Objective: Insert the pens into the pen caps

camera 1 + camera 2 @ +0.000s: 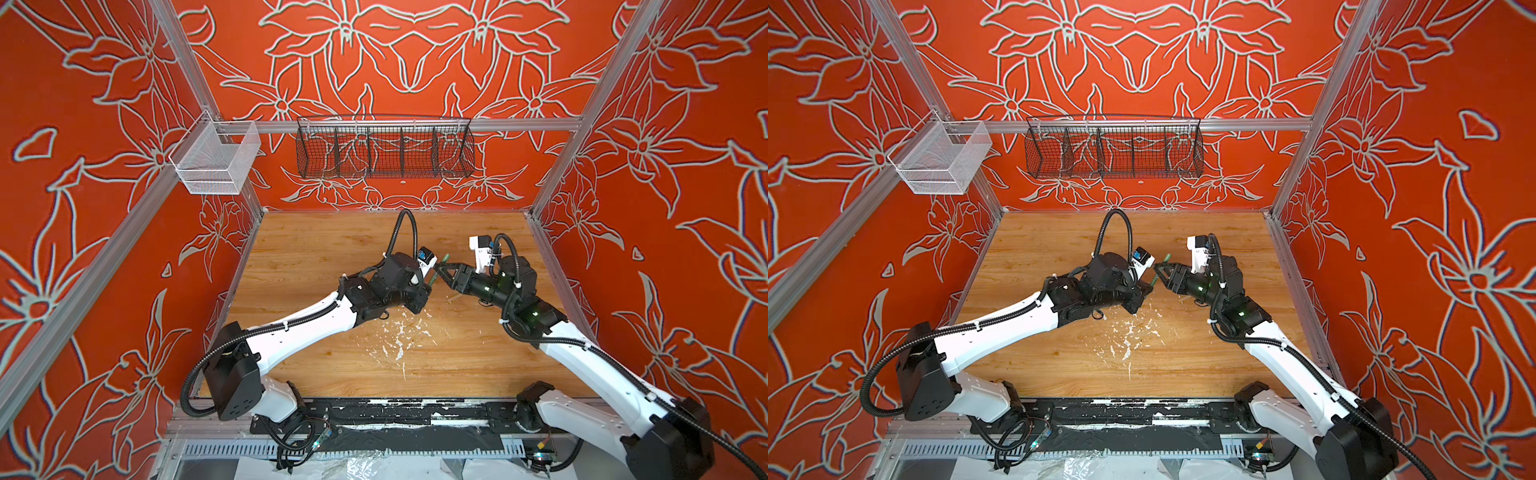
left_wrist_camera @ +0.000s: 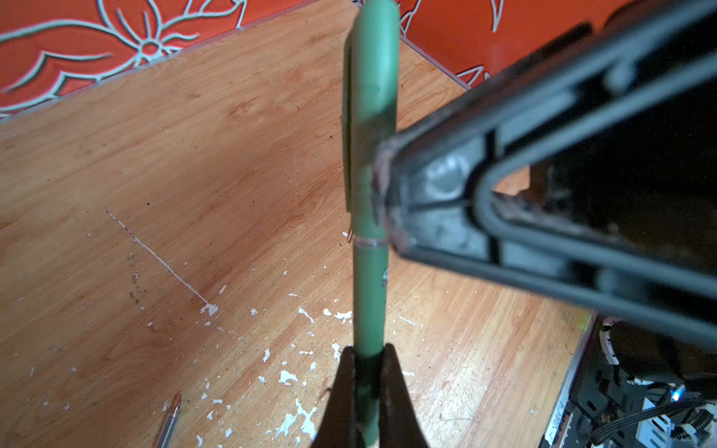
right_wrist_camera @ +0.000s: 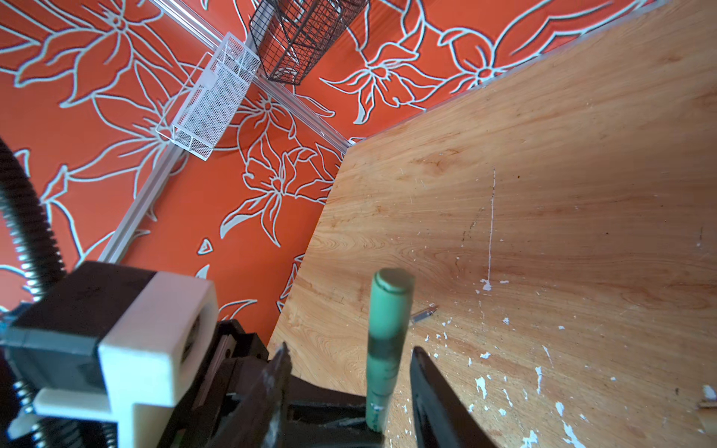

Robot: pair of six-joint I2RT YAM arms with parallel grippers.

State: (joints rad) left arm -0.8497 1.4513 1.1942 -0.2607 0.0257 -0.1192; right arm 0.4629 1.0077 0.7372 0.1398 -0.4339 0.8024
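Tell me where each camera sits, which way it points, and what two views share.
Top views: high over the near edge of the table, looking down toward the back wall; both arms show.
Right wrist: on the right arm, looking along the open right gripper at the capped green pen; left arm's camera housing shows.
Left wrist: on the left arm, looking along the left gripper, shut on that pen; a right finger shows.
Shared: both wrist views frame the same pen.

Matt green pen (image 2: 370, 294), wood-grain table (image 1: 332, 249) (paint-flecked)
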